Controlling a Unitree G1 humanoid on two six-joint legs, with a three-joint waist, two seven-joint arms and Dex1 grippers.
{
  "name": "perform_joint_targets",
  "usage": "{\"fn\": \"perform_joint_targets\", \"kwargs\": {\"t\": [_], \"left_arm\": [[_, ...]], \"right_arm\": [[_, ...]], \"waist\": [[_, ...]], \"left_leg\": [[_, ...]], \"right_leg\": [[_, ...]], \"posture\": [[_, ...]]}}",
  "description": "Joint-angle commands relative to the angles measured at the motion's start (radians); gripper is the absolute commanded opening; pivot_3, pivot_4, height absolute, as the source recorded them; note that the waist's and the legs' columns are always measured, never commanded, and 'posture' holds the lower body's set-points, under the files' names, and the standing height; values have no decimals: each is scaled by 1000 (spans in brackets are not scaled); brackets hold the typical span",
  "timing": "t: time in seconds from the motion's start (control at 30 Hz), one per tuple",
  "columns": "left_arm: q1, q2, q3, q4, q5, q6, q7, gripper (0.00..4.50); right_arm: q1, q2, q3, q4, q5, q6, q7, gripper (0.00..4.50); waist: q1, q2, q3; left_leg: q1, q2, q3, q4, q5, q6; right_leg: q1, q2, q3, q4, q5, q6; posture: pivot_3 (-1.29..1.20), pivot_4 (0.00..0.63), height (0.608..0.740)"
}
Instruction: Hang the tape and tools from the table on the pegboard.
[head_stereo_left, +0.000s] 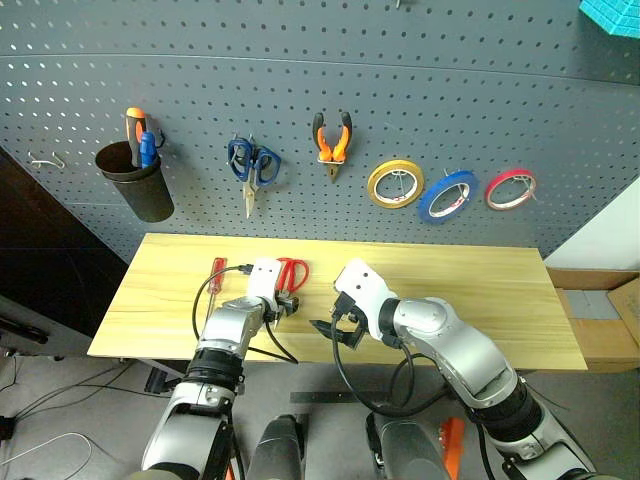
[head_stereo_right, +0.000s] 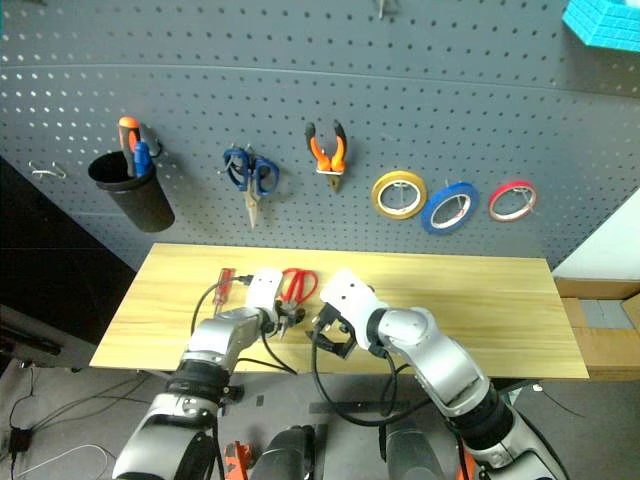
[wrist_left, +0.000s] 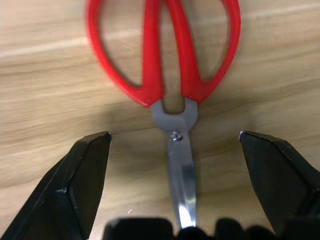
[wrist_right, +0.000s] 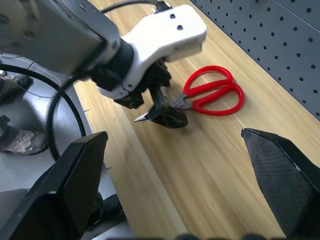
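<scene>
Scissors (wrist_left: 165, 75) with glossy red loop handles and bare steel blades lie flat on the pale bench (head_stereo_left: 480, 300), blades between the wide-open left gripper (wrist_left: 175, 150) fingers, unheld. Beside it, the right gripper (wrist_right: 175, 165) gapes empty.

The table (head_stereo_left: 480, 300) is bare across its right half and along the far edge — open room for a gripper there. On the left part lie the red-handled scissors (head_stereo_left: 292, 272) and, further left, the screwdriver (head_stereo_left: 215, 272), with cables trailing beside it. The left gripper (wrist_left: 175, 150), fingers spread wide, straddles the scissor blades; the right gripper (head_stereo_left: 335, 330) hangs just to its right, crowding that gap. The pegboard (head_stereo_left: 500, 90) is free above the hanging tools and rolls.
</scene>
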Motion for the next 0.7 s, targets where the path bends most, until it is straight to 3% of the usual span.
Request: {"fn": "perform_joint_targets", "kwargs": {"t": [0.03,0.33,0.5,0.7], "left_arm": [[-22,-3,-6,61,22,-57,-4,4021],[-3,-3,-2,99,39,-180,-15,1062],[30,-11,32,53,14,-214,-11,1069],[179,23,45,-209,-7,-208,-56,1069]], "right_arm": [[-18,-4,-27,-50,13,5,-1,4500],[-26,-10,-45,-73,25,47,-17,4500],[-36,-23,-70,-91,35,65,-11,4500],[-41,-87,-144,-199,68,32,26,4500]], "waist": [[-1,0,0],[-2,0,0],[-2,0,0],[-3,1,2]], "left_leg": [[0,0,0,0,0,0],[0,0,0,-2,0,0],[0,0,0,-5,0,0],[0,0,1,-12,0,0]], "right_leg": [[0,0,0,-1,0,0],[0,0,0,-4,-1,2],[1,-1,0,-7,0,1],[-1,-2,0,-9,0,0]], "posture": [[-108,254,740],[-119,250,740],[-119,245,740],[-120,245,740]]}}
